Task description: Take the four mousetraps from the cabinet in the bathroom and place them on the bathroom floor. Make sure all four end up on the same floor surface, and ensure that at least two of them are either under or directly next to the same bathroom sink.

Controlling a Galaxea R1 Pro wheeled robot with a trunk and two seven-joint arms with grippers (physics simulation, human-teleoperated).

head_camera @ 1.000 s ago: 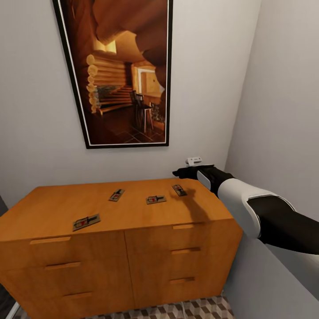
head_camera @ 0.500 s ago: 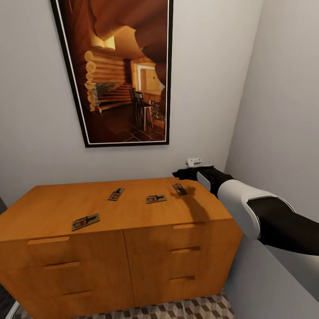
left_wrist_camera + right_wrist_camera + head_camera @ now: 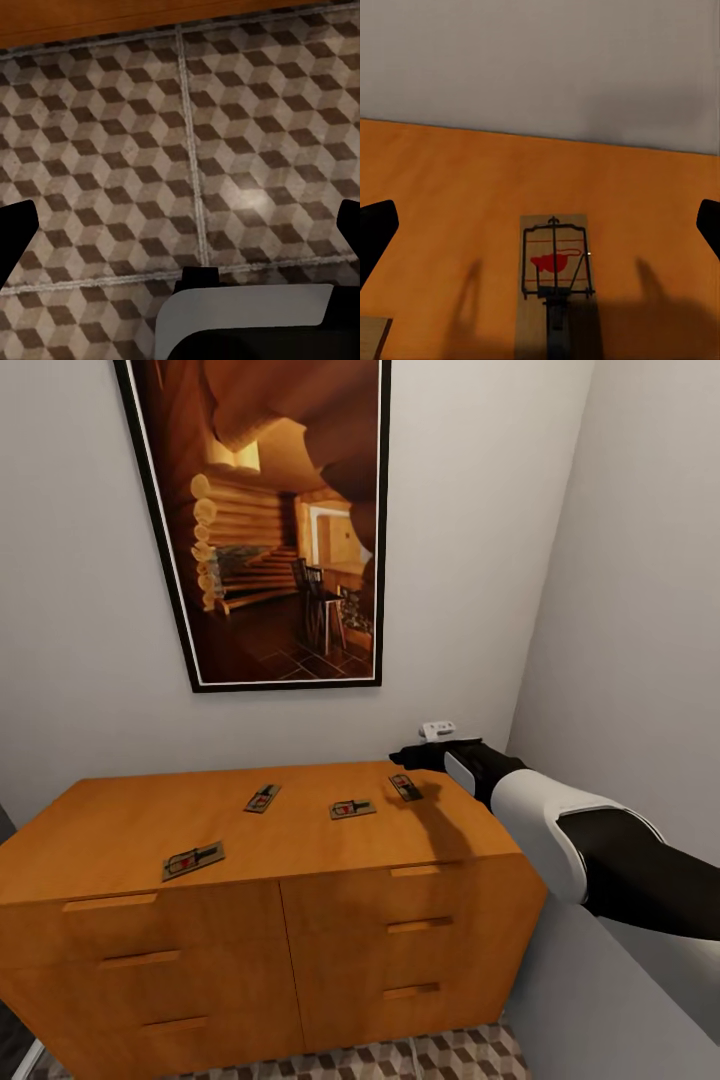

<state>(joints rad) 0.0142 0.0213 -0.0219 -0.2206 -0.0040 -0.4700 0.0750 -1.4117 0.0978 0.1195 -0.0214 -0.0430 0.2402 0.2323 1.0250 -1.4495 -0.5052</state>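
Observation:
Four mousetraps lie on top of the orange-brown cabinet point(image 3: 120, 830): one at front left point(image 3: 194, 859), one at mid back point(image 3: 263, 798), one right of centre point(image 3: 352, 809), and one near the back right corner point(image 3: 405, 787). My right gripper point(image 3: 412, 753) hovers just behind and above that last trap, open, with nothing held. The right wrist view looks down on this mousetrap point(image 3: 553, 281), which lies between the spread fingertips point(image 3: 375, 232). My left gripper point(image 3: 180, 232) is open over the cube-patterned bathroom floor point(image 3: 112, 150). The bathroom sink is out of view.
A large framed picture point(image 3: 280, 520) hangs on the wall behind the cabinet. A grey side wall point(image 3: 640, 610) runs close along the cabinet's right end. A strip of floor tiles point(image 3: 440, 1055) shows below the cabinet front. The cabinet's base point(image 3: 150, 15) edges the left wrist view.
The head view has shifted very slightly. The right gripper has sunk slightly, and the mousetraps stay where they were.

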